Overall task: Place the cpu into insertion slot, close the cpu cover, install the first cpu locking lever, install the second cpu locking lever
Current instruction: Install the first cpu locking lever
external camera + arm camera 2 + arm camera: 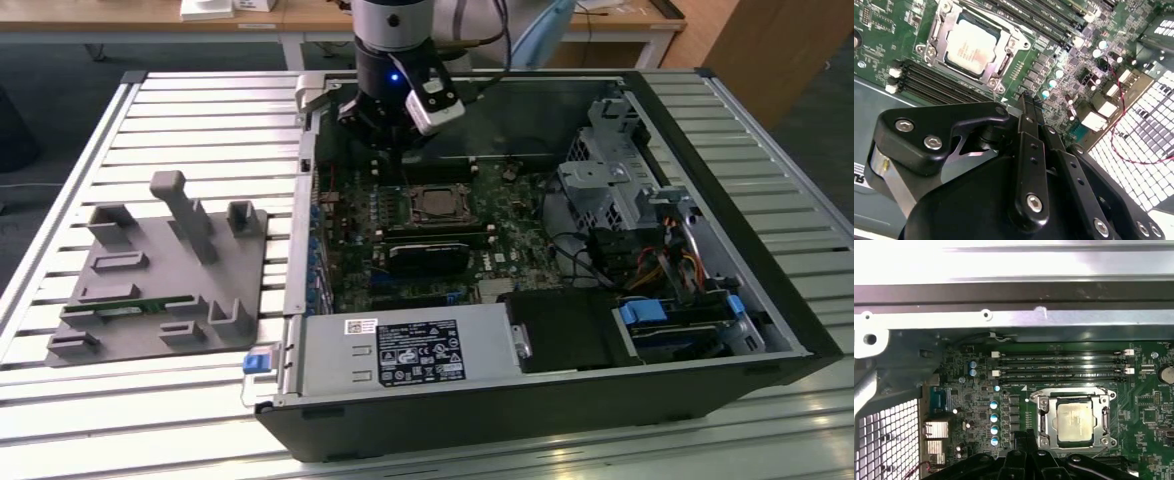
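Hovering my gripper (1027, 101) near the insertion slot (997, 36), I see its fingers pressed together with nothing between them. The cpu (970, 46) sits in that slot, and the cpu cover (936, 37) lies flat around it.

Grey fixture block (134, 300) sits on slatted table (200, 110) beside open computer case (534, 420).

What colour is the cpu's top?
Dull silver-grey; the cpu shows best in the second wrist view.
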You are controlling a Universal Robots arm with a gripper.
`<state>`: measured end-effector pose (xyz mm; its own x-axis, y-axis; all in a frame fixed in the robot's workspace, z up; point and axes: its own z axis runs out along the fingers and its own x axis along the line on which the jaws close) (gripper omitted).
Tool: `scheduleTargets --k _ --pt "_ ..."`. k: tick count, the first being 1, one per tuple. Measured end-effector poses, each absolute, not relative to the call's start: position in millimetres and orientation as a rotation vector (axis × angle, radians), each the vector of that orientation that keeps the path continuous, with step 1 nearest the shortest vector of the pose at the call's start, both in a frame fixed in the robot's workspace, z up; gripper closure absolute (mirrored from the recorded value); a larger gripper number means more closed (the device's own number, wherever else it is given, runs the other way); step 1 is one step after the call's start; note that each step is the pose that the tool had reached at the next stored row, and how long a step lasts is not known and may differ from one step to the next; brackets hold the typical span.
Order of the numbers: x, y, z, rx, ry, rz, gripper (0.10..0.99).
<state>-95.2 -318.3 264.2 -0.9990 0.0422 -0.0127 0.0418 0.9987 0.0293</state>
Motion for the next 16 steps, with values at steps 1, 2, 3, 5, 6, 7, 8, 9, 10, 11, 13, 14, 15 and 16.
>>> scheduleTargets --k 1,2,3,5,6,7,8,9,10,11,13,14,15,16 --pt "-96 -317 264 0.066 3.127 0.045 0.973" --pt "-97 -316 264 0.066 3.127 0.046 0.973" --pt "-98 -316 263 0.066 3.127 0.045 0.973" --pt "-99 -313 262 0.066 3.127 0.045 0.973" --pt "-99 -312 262 0.066 3.127 0.045 0.973" --pt "-100 -310 261 0.066 3.127 0.045 0.973" --pt "-100 -309 260 0.066 3.127 0.046 0.973" --pt "-100 -307 259 0.065 3.127 0.046 0.973" --pt "-100 -305 259 0.065 3.127 0.046 0.973" --pt "-100 -304 258 0.064 3.127 0.045 0.973" --pt "-101 -303 257 0.064 3.127 0.045 0.973" --pt "-101 -302 257 0.064 3.127 0.045 0.973" --pt "-101 -301 257 0.064 3.127 0.045 0.973" --pt "-101 -299 256 0.063 3.127 0.045 0.973"
